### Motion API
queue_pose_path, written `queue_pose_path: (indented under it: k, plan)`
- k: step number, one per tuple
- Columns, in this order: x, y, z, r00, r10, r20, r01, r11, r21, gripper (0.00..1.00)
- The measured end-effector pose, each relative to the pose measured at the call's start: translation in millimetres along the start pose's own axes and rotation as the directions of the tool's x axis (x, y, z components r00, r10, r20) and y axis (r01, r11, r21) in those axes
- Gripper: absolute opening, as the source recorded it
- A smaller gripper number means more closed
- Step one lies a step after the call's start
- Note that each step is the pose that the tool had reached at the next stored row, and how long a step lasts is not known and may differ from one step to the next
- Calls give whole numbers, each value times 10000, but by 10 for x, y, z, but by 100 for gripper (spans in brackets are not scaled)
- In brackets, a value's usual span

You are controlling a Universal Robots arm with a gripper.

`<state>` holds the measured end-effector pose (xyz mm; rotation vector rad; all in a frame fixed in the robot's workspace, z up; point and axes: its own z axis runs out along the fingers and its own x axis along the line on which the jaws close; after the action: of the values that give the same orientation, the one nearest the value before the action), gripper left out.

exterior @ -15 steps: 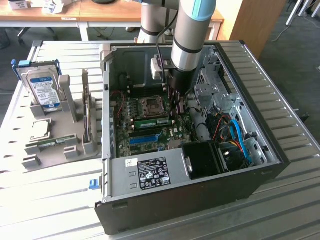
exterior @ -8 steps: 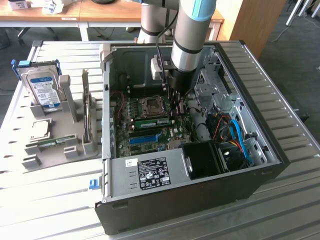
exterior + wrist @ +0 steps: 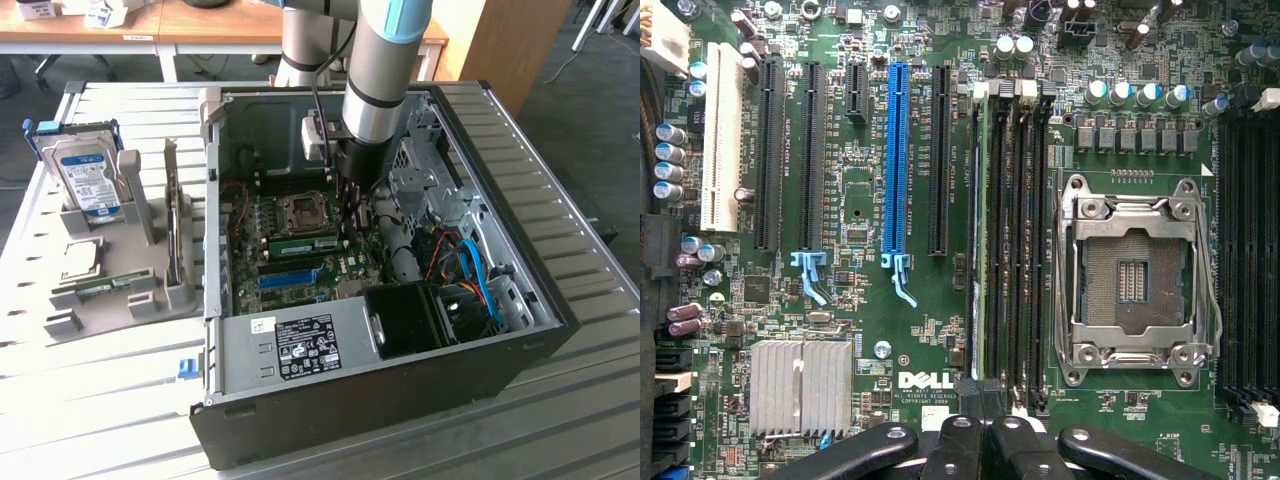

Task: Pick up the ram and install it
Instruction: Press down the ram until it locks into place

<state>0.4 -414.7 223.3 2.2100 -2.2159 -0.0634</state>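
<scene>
closed pincer point(image 3: 980, 440) above "dell" motherboard point(image 3: 870, 330); ram point(image 3: 985, 230) seated in slot.

White block letters spelling "DELL" stand printed on the green motherboard circuit board point(image 3: 925, 380), with tiny lines beneath that look like a copyright notice, too small to make out fully. The black-and-white sticker point(image 3: 306, 347) on the grey metal power supply box point(image 3: 250, 350) carries print and symbols I cannot read. The blue-and-white label on the boxy silver hard drive point(image 3: 86, 180) is likewise illegible.
</scene>
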Motion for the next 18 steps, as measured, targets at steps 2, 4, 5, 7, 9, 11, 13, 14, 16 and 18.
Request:
queue_pose_path:
  k: [2, 4, 5, 7, 9, 11, 13, 14, 16, 18]
  plan:
    - [0, 0, 1, 10000, -1, 2, 1, 10000, 1, 11]
    - [0, -1, 5, 10000, 0, 2, 0, 10000, 1, 11]
    - [0, -1, 5, 10000, 0, 2, 0, 10000, 1, 11]
    - [0, -1, 5, 10000, 0, 1, 0, 10000, 1, 11]
    - [0, -1, 5, 10000, 0, 1, 0, 10000, 0, 11]
    - [0, 0, 5, 10000, 0, 2, 0, 10000, 1, 11]
    - [0, -1, 9, 10000, 0, 3, 0, 10000, 1, 11]
    - [0, -1, 10, 10000, 0, 1, 0, 10000, 1, 11]
    - [0, -1, 10, 10000, 0, 1, 0, 10000, 0, 11]
    - [-1, -1, 6, 10000, 0, 5, 0, 10000, 1, 11]
